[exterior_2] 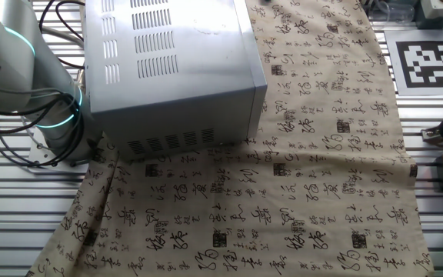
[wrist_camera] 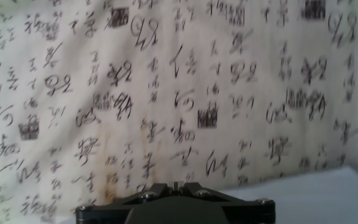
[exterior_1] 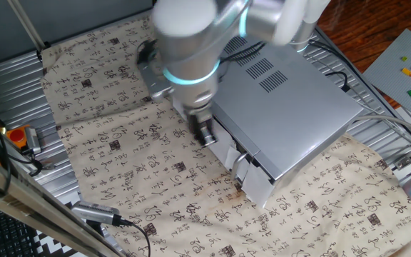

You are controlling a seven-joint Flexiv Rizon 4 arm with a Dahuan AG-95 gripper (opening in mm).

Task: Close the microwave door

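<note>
The microwave (exterior_1: 284, 100) is a silver-grey box with vent slots on top, standing on the patterned cloth (exterior_1: 120, 157). Its front faces the lower left. The microwave door (exterior_1: 225, 151) is a pale panel lying close along the dark front, slightly ajar, partly hidden by my arm. My gripper (exterior_1: 205, 137) points down just in front of the door's left part; whether it touches is hidden. In the hand view my gripper (wrist_camera: 174, 185) is shut and empty above the cloth, with a pale grey surface (wrist_camera: 328, 196) at the lower right. The other fixed view shows only the microwave's (exterior_2: 175, 69) back and side.
The narrow grey control strip (exterior_1: 257, 187) stands at the front's near end. A red-orange object (exterior_1: 21, 135) and a cable (exterior_1: 113, 215) lie at the left. A grey baseplate with bricks (exterior_1: 405, 71) is at the far right. A marker board (exterior_2: 433, 58) lies beyond the cloth.
</note>
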